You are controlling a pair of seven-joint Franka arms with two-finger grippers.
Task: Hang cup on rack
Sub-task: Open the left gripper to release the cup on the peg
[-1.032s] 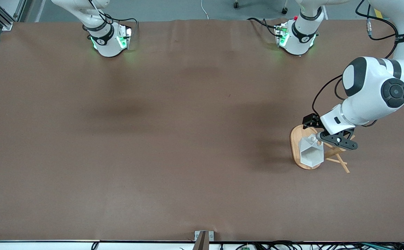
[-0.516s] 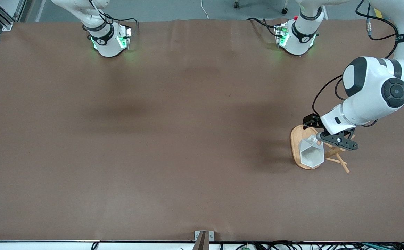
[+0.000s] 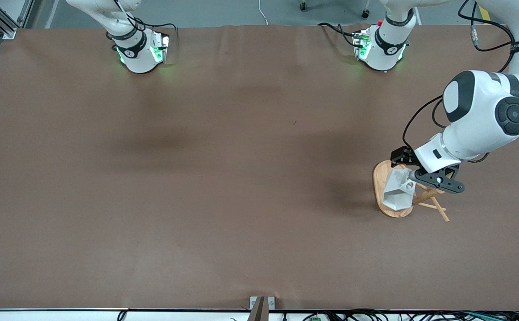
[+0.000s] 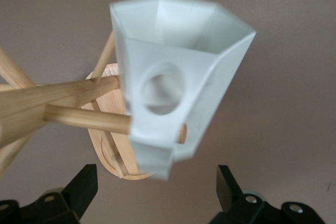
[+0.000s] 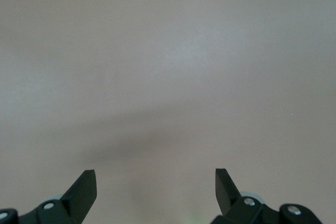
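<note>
The white faceted cup [image 3: 396, 192] hangs tilted on a peg [image 4: 89, 119] of the bamboo rack [image 3: 378, 177]. Its blocky handle with the round hole [image 4: 163, 88] faces my left wrist camera, and the peg's tip shows just past the handle. The cup looks blurred in the left wrist view. My left gripper [image 3: 436, 180] is beside the rack's post [image 4: 37, 106], open and a short way from the cup [image 4: 178, 61], with nothing between its fingers [image 4: 84, 184]. My right gripper [image 5: 156, 192] is open over bare brown table and does not show in the front view.
The rack's oval base [image 4: 111, 163] stands toward the left arm's end of the table, with more thin pegs [image 3: 435, 206] sticking out toward the front camera. Both arm bases [image 3: 141, 51] sit along the table's edge farthest from the front camera.
The cup has swung and tipped on its peg. My left hand has drawn slightly away from it. The right arm has not moved.
</note>
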